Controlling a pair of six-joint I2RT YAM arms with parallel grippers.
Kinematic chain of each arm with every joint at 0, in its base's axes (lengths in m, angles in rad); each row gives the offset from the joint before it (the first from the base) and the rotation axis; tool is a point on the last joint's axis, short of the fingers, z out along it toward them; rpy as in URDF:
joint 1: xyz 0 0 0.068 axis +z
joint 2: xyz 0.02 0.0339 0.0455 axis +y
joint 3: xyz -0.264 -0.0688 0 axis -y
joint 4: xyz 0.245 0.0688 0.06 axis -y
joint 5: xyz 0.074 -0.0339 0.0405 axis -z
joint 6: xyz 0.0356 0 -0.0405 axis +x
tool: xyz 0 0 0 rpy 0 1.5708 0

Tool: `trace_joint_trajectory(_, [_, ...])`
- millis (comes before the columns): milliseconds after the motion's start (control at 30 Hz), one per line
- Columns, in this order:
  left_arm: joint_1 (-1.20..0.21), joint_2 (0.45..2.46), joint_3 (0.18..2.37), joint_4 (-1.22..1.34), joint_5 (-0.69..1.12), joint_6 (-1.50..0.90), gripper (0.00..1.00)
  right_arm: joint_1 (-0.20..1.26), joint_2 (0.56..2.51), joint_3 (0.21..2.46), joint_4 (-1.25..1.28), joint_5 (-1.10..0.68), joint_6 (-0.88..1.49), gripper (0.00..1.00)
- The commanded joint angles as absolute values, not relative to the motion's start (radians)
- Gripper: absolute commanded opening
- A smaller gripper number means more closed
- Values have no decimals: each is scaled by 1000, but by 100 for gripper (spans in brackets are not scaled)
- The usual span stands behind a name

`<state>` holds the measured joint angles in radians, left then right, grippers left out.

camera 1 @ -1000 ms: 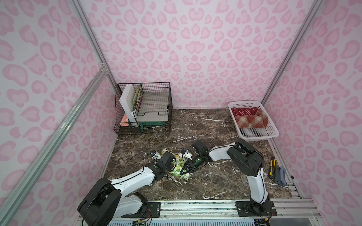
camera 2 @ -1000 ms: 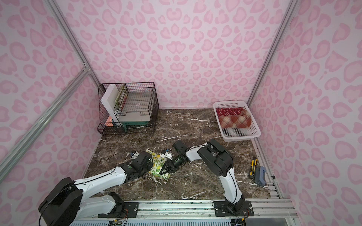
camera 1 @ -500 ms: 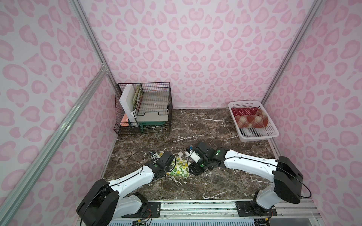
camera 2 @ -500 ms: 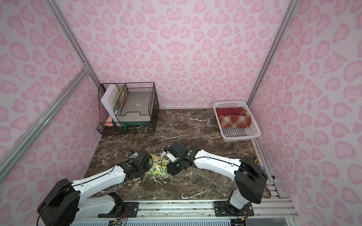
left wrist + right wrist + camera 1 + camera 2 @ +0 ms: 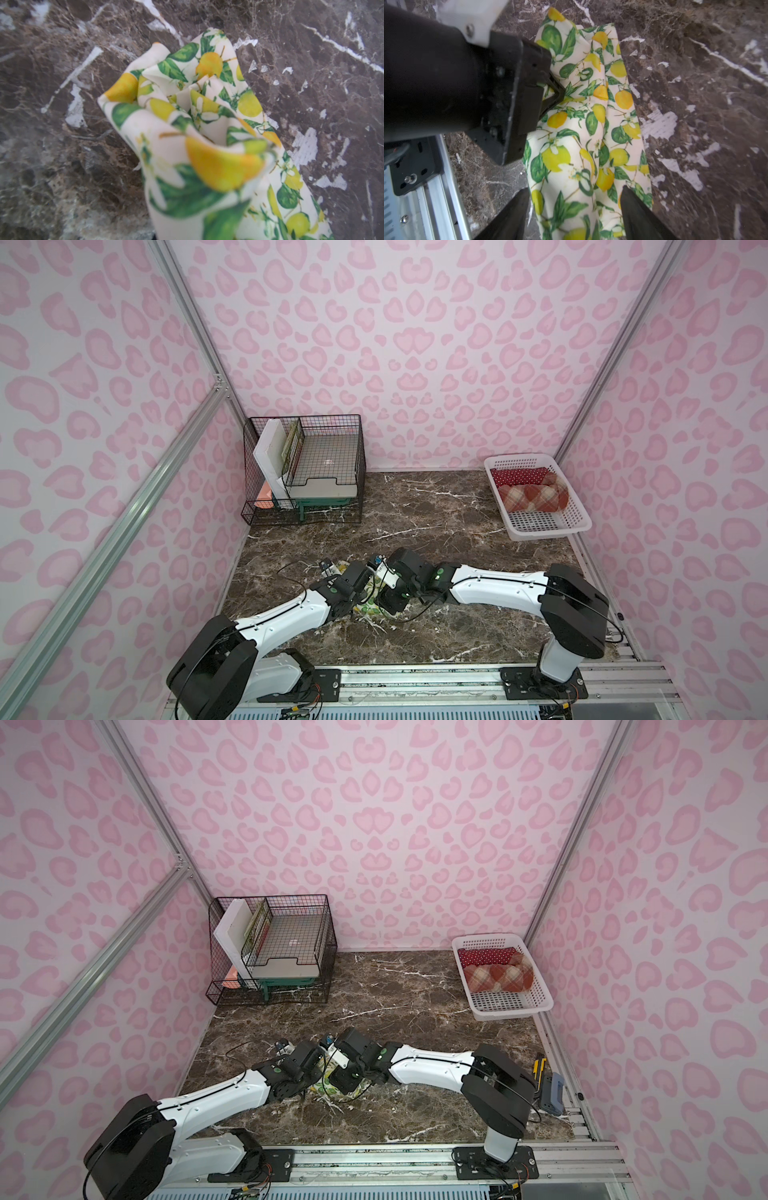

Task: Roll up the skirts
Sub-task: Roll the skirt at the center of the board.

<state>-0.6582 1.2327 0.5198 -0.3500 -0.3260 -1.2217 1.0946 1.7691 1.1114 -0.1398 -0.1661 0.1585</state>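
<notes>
The cream lemon-print skirt (image 5: 367, 607) (image 5: 321, 1088) lies bunched and partly rolled on the marble table near its front middle, mostly hidden under both grippers in both top views. My left gripper (image 5: 556, 93) (image 5: 360, 576) is shut on one end of it; in the left wrist view the lemon skirt (image 5: 207, 124) covers the jaws. My right gripper (image 5: 575, 188) (image 5: 390, 600) is open, its fingers (image 5: 636, 212) standing on either side of the lemon skirt (image 5: 591, 128). The red polka-dot skirt (image 5: 517, 476) and the plaid skirt (image 5: 532, 497) lie rolled in the white basket (image 5: 540, 531).
A black wire rack (image 5: 307, 472) with white boards stands at the back left. A yellow utility knife (image 5: 540, 1068) and a blue tool (image 5: 552, 1094) lie on the table near its right edge. An aluminium rail (image 5: 415, 676) runs along the front.
The right arm has swung its elbow out to the right and stretched low across the table. Its jaws have opened wider over the lemon skirt. The left gripper has kept its hold.
</notes>
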Motion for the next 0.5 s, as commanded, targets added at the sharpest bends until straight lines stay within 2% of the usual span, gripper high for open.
trace_joint_trajectory(0, [-660, 1225, 519, -351, -311, -1216, 0, 1066, 1799, 1094, -45, -389, 161, 66])
trace_joint_trajectory(67, [-660, 1221, 513, -341, -309, -1220, 0, 1069, 1827, 1087, -18, -442, 178, 57])
trace_joint_trajectory(133, [-660, 1222, 505, -323, -302, -1228, 0, 1069, 1853, 1078, 18, -500, 202, 40])
trace_joint_trajectory(200, [-660, 1224, 501, -316, -299, -1235, 0, 1066, 1883, 1070, 32, -531, 237, 14])
trace_joint_trajectory(233, [-659, 1222, 500, -313, -298, -1235, 0, 1062, 1895, 1063, 41, -541, 250, 5])
trace_joint_trajectory(267, [-660, 1218, 502, -317, -299, -1239, 0, 1055, 1905, 1048, 53, -548, 269, 0])
trace_joint_trajectory(367, [-660, 1183, 502, -334, -316, -1246, 2, 1006, 1927, 983, 122, -627, 356, 0])
trace_joint_trajectory(467, [-658, 1108, 512, -397, -364, -1244, 40, 924, 1953, 896, 247, -753, 514, 0])
